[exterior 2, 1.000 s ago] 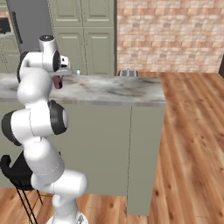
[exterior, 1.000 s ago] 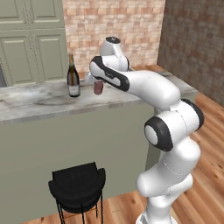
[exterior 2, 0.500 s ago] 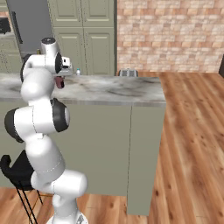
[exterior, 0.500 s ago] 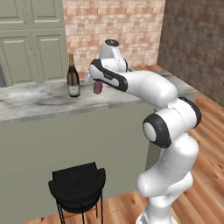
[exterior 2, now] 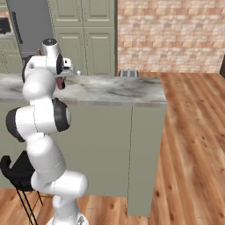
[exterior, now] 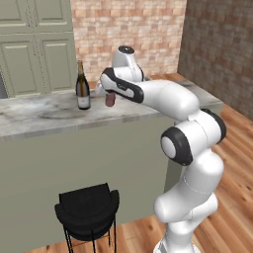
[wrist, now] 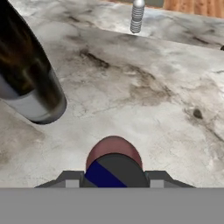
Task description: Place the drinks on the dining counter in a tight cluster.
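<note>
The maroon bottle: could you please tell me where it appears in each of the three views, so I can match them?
Left base view: the maroon bottle hangs under the hand, just right of the wine bottle, above the dining counter.
Right base view: upper left, a maroon patch at the arm's edge.
Hand view: bottom centre, between the gripper fingers.
Shared landmark: the veined marble counter top.

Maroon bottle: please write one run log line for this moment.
gripper: shut on maroon bottle | bottle: above dining counter, right of wine bottle, apart | water bottle: standing farther off
</note>
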### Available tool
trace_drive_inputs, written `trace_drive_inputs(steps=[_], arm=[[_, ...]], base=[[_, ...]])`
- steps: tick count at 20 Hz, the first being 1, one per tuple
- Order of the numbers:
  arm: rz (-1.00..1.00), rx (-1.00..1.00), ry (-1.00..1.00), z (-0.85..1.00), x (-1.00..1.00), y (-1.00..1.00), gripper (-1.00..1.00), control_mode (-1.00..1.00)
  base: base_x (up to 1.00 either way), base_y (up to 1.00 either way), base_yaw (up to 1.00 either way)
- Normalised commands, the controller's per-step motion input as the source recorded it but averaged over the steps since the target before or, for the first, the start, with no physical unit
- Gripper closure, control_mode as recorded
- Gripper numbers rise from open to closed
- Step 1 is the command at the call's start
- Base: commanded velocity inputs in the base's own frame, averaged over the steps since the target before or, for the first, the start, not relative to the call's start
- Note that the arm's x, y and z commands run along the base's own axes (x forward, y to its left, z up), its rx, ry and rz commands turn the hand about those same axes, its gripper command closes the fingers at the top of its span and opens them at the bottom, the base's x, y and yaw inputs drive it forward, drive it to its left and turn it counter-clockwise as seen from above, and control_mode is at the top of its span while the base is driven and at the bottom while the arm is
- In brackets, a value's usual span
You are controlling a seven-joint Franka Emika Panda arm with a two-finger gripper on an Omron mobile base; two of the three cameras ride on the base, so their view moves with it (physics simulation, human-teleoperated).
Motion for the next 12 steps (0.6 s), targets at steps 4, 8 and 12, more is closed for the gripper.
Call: trace_drive_inputs(steps=[4, 8, 12], arm=[[0.00, 0.00, 0.00, -0.36, 0.07, 0.01, 1.00, -1.00], [0.00, 0.00, 0.00, -0.26, 0.03, 0.00, 1.00, -1.00], [0.00, 0.00, 0.00, -0.10, 0.03, 0.00, 1.00, -1.00]], base=[[0.00, 0.00, 0.00], [0.00, 0.00, 0.00], [0.00, 0.00, 0.00]])
